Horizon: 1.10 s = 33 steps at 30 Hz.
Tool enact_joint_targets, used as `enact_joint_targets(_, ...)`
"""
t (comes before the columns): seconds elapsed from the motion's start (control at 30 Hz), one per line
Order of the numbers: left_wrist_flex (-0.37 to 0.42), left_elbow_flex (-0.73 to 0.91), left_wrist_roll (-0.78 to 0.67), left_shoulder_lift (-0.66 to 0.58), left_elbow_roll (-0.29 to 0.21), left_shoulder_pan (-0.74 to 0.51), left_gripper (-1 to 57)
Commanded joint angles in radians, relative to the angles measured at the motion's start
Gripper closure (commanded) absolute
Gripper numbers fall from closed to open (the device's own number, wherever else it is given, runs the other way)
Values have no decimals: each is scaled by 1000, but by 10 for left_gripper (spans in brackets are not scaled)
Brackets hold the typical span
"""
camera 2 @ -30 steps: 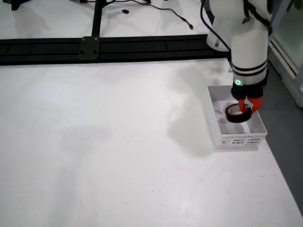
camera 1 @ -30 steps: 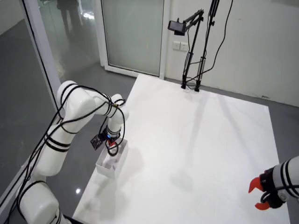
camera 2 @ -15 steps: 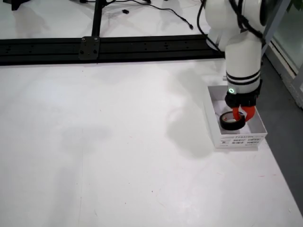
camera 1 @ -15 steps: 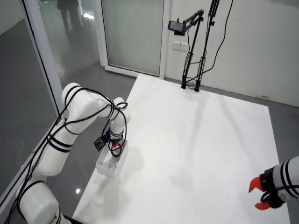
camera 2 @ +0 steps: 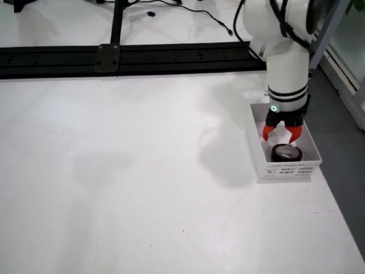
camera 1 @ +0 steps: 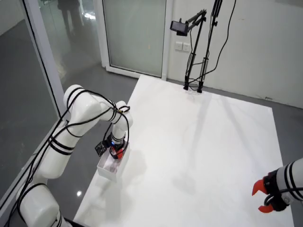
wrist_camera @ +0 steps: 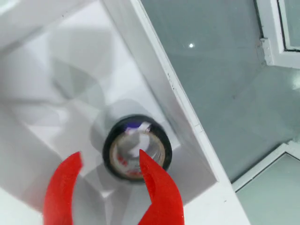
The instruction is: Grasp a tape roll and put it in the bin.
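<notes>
From where I stand the broad white bench (camera 2: pixel 142 171) is bare across its left and middle, and all the action sits at its right edge in the fixed front view, where the small white cardboard bin (camera 2: pixel 285 169) rests with a printed label on its near wall. Half a second ago the black tape roll was hanging from the red two-fingered claw just over the bin; now the black tape roll (camera 2: pixel 284 152) lies on the bin floor toward the near end, and the claw (camera 2: pixel 280 133) has parted and stands just above it, holding nothing. The claw's own camera confirms it: the roll (wrist_camera: pixel 137 153) lies flat on its side ring-up, close to the bin's wall (wrist_camera: pixel 154 70), with the two red fingers (wrist_camera: pixel 159 187) parted low in the view and the right one crossing in front of the roll. In the high room view the white arm is bent over the bin (camera 1: pixel 110 169) at the bench's left edge there, and a second arm's red claw at the lower right corner sits idle. To my eye the drop is made, so the task looks as good as done; only lifting the arm clear seems left.
</notes>
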Motion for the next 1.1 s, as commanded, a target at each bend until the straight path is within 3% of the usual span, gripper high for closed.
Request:
enact_joint_targets(0.03,137,6,0,-92,27,-13,548)
enact_joint_targets(0.07,158,6,0,-116,34,-21,570)
enact_joint_targets(0.3,339,8,0,-359,106,-111,570)
enact_joint_targets(0.57,356,28,8,-543,114,-246,570)
enact_joint_targets(1.1,359,28,17,-678,80,-708,570)
